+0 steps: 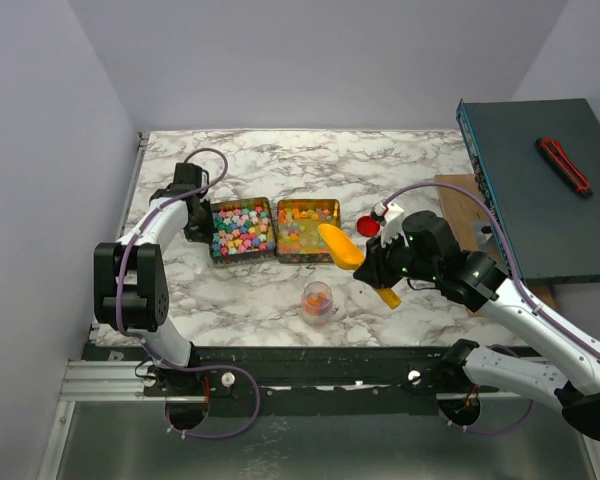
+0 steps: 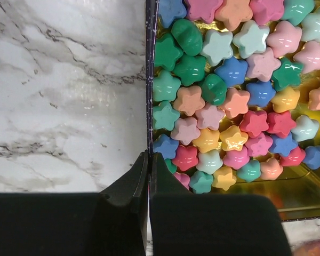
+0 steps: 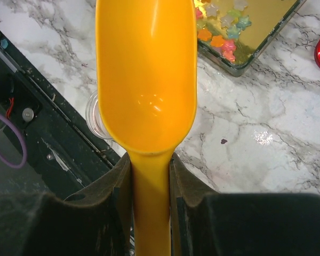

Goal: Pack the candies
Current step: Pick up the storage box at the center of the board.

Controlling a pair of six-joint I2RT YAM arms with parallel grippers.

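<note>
2 tins (image 1: pixel 242 259) (candies (image 2: pixel 232 69) inside), 1 jar (image 1: pixel 317 301); left tool (image 2: pixel 149 160) seemingly pinches 1, right tool (image 3: pixel 151 160) grips scoop (image 3: pixel 146 69).

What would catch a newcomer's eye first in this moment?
The bright pastel star candies filling the left tin at mid-table, whose left wall the left gripper pinches. Next comes the big yellow-orange scoop, empty, held by its handle in the right gripper at the jelly tin's near right corner, with a small part-filled jar nearer the arms.
</note>
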